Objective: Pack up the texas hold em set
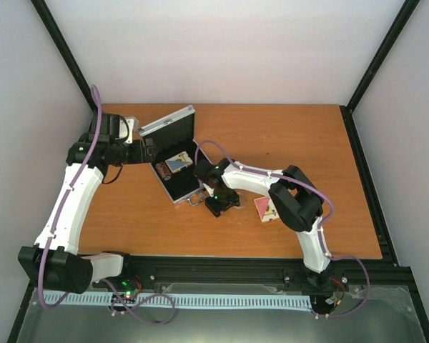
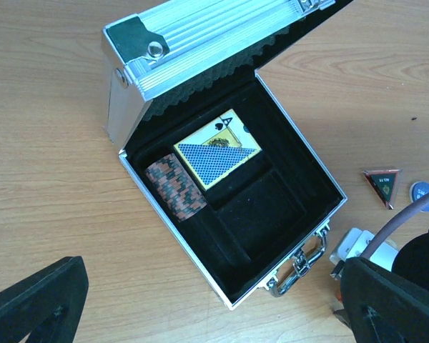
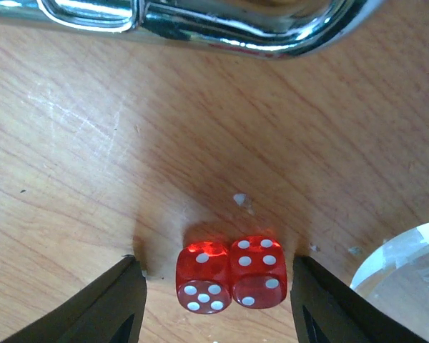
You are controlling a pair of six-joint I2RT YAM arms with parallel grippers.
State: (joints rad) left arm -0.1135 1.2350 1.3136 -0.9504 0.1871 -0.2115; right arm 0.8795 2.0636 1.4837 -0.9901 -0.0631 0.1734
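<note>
Aluminium case (image 2: 129, 107): lies open on the wooden table (image 1: 307, 143), lid tilted back, black lining showing.
Already inside: dark chip stack (image 2: 175, 187) in the side groove, blue-yellow card pack (image 2: 216, 157) in the rear recess; the recess in front of it is empty.
Outside the case: red dice (image 3: 231, 275) on the wood just in front of the chrome handle (image 3: 200, 21), clear disc (image 3: 407, 271) just beside them, red card pack (image 1: 267, 209) near the right arm.
Right gripper (image 1: 222, 205): down at the table, jaws part-open and astride both dice, gripping nothing yet; one of the fingers (image 3: 114, 307) stands further off than the other.
Left gripper (image 1: 144, 151): above the case by the lid, jaws wide, holding nothing.
Step, as I judge it: closing on the dice pair.
Risk, off-centre close: the nearer finger meets first and shoves the pair along the wood.
Risk, two loose cubes: squeezed in a row, one may twist or pop free.
Risk, neighbours: the disc sits close enough to be nudged aside.
Risk, transfer: a weak pinch could drop a die outside the lining.
</note>
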